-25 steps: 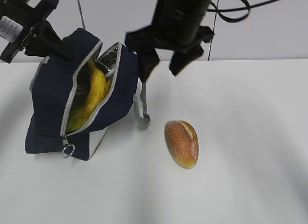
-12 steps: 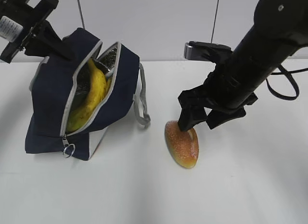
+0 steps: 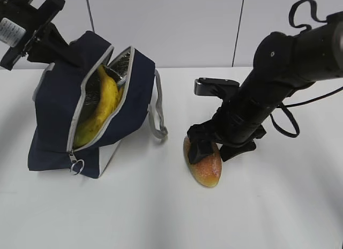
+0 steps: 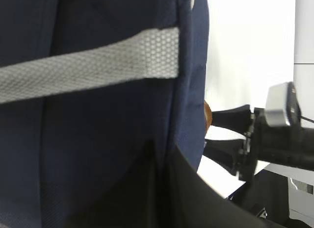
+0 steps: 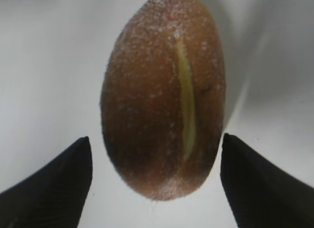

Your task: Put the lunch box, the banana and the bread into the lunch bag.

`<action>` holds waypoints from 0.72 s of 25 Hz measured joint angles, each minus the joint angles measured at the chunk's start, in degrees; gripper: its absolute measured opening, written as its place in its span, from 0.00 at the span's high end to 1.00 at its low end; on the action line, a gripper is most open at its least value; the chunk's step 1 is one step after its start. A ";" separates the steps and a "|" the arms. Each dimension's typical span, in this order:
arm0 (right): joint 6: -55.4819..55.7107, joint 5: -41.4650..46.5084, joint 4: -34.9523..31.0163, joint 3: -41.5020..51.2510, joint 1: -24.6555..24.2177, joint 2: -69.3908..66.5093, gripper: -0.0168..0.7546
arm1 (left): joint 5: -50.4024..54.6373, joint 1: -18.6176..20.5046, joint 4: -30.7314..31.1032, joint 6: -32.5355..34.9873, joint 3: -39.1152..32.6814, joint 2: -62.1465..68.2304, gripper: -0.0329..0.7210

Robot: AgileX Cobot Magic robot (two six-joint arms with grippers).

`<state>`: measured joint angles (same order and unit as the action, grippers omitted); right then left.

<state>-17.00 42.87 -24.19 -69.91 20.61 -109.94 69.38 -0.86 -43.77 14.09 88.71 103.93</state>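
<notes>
Exterior view has my right gripper (image 3: 210,150) down over the near-wall end of the bread (image 3: 204,166), which lies on the white table (image 3: 278,206) to the right of the bag (image 3: 91,107). From my right wrist camera the roll (image 5: 164,98) sits between my two dark fingertips (image 5: 54,181), jaws spread wide with a clear strip of table showing on each side, so I am straddling it and not touching it. Its pale split runs lengthwise on top. My left gripper (image 3: 51,45) is up at the top back of the bag, fingers pressed together; whether fabric is pinched between them I cannot tell, since the left wrist camera shows mostly navy cloth (image 4: 98,139) and a grey strap (image 4: 93,68). The bag stands tilted with its zipper open, and the banana (image 3: 102,107) lies inside, its yellow curve showing through the gap against the silver lining. A grey handle (image 3: 155,120) hangs down the bag's right side toward the bread.
</notes>
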 joint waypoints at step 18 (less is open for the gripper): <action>-1.56 6.39 2.66 -13.19 -0.09 -4.78 0.43 | 0.00 0.00 0.22 0.00 0.00 0.00 0.96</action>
<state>-18.56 49.26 -21.53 -83.10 20.51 -114.72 69.38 -0.86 -43.55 14.09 88.71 103.93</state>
